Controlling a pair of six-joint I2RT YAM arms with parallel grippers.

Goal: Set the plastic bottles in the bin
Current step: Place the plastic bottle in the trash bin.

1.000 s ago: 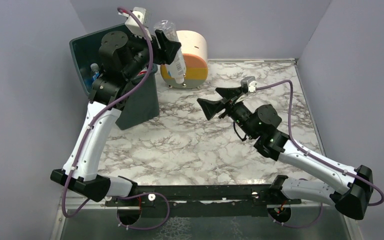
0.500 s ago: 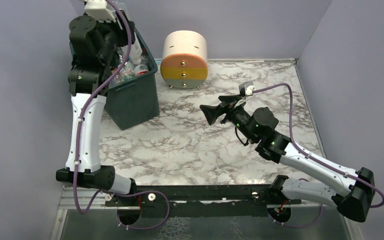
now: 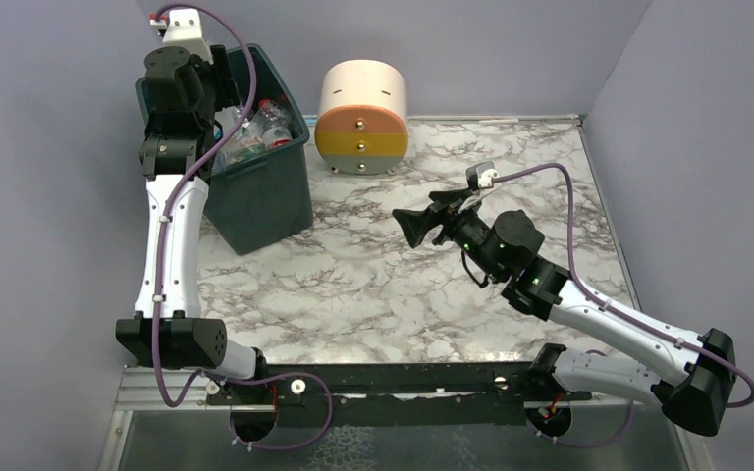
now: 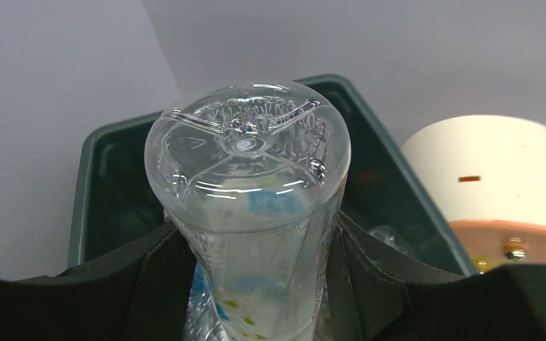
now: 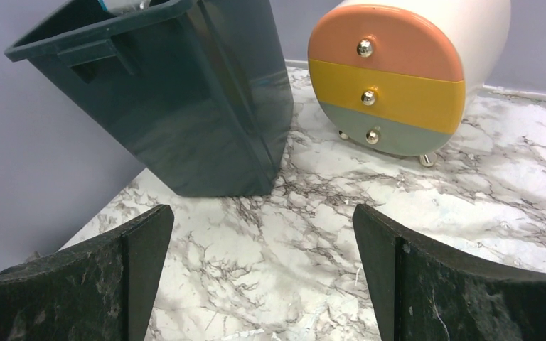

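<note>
My left gripper [image 3: 224, 116] is shut on a clear plastic bottle [image 4: 249, 206] with a blue label, and holds it base-up over the open mouth of the dark green-grey bin [image 3: 265, 191]. The bin's rim [image 4: 85, 185] surrounds the bottle in the left wrist view. Several more bottles [image 3: 260, 126] with red and clear parts lie inside the bin. My right gripper [image 3: 420, 218] is open and empty above the middle of the marble table, facing the bin [image 5: 185, 99].
A round cream, orange and yellow drawer unit [image 3: 361, 118] stands right of the bin at the back; it also shows in the right wrist view [image 5: 398, 78]. Grey walls close the table's left, back and right sides.
My left arm swung left with the bottle, from beside the drawer unit to over the bin, and lowered it toward the opening. My right gripper shifted slightly.
</note>
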